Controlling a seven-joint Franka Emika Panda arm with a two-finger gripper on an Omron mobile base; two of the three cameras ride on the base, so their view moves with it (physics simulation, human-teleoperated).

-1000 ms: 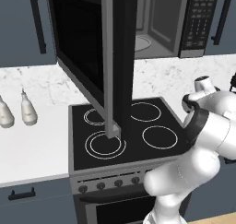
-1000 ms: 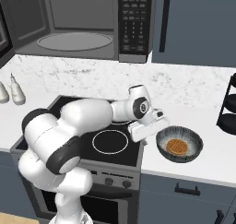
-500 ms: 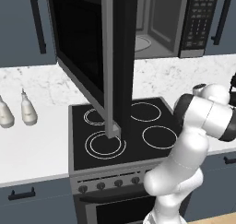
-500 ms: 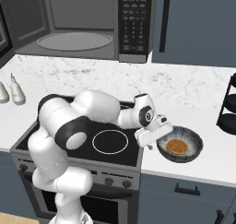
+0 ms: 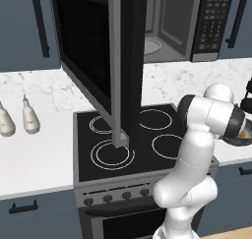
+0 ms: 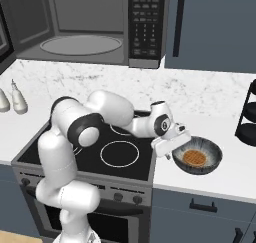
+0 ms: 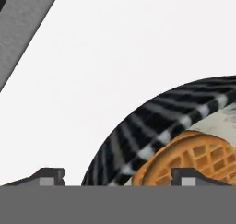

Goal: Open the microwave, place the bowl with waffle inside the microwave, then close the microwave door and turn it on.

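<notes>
Now the bowl with waffle (image 6: 197, 157) sits on the white counter (image 6: 225, 174) just right of the stove (image 6: 95, 157), near the counter's front edge, waffle lying flat inside. The gripper (image 6: 172, 146) has come down from above the stove's right edge to the bowl's near rim, one fingertip outside the striped wall and one over the waffle. Its jaws stand spread but are just starting to draw in, nothing pinched yet. Up behind, the microwave door (image 5: 106, 56) already hangs wide open and the microwave (image 6: 85, 27) cavity waits, so the grasp seems to be the step in hand.
</notes>
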